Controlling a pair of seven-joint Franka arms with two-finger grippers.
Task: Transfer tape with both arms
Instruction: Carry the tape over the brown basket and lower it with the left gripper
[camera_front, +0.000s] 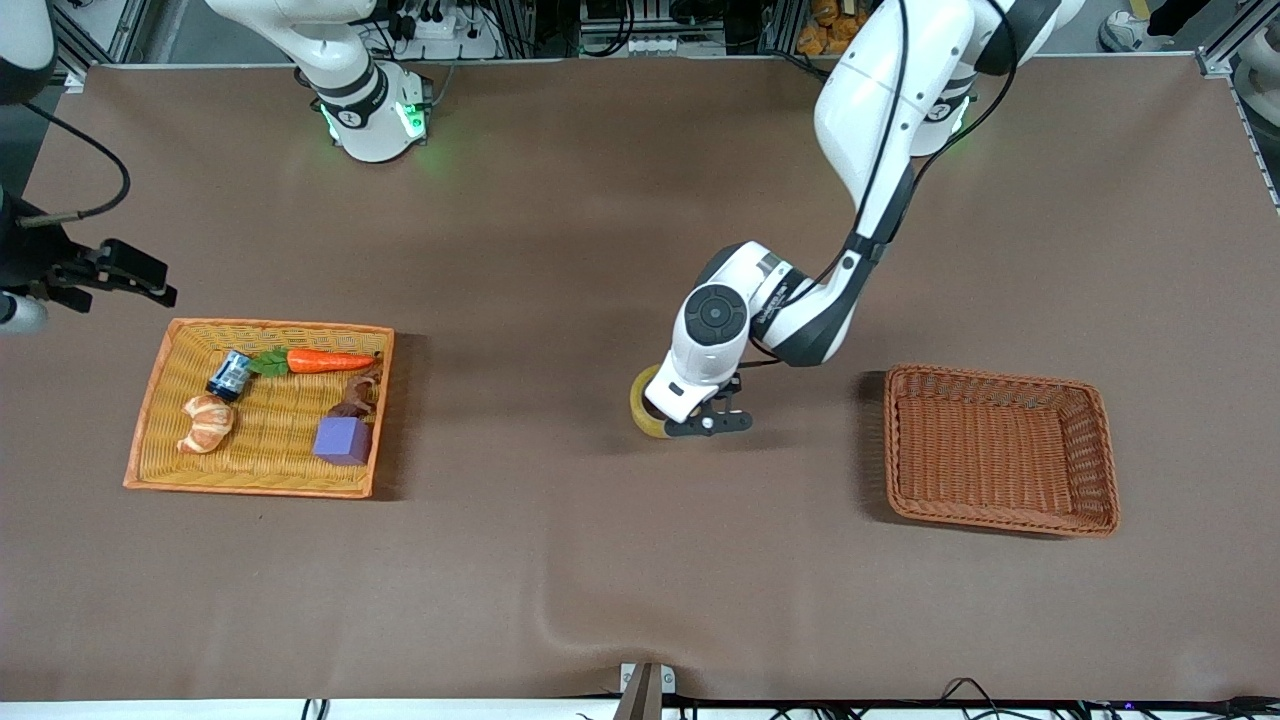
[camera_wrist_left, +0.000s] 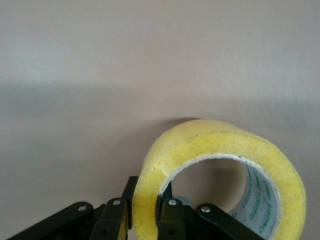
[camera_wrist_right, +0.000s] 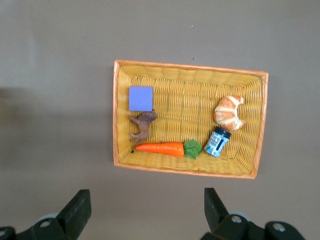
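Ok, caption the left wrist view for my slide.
Left pincer gripping the wall of a translucent yellowish ring-shaped packing tape roll, one finger inside its core, just above the brown table.

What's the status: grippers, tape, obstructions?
Left gripper shut on translucent yellowish tape roll at table centre. Right gripper open, waiting above yellow wicker basket. Nothing blocking.

The tape looks like glossy translucent yellowish plastic film — its core seems pale printed card. The table wears a matt brown cloth, slightly rippled. Both baskets — the yellow basket and the brown basket — are rough woven wicker. The left gripper is matt black, with small shiny rivets.
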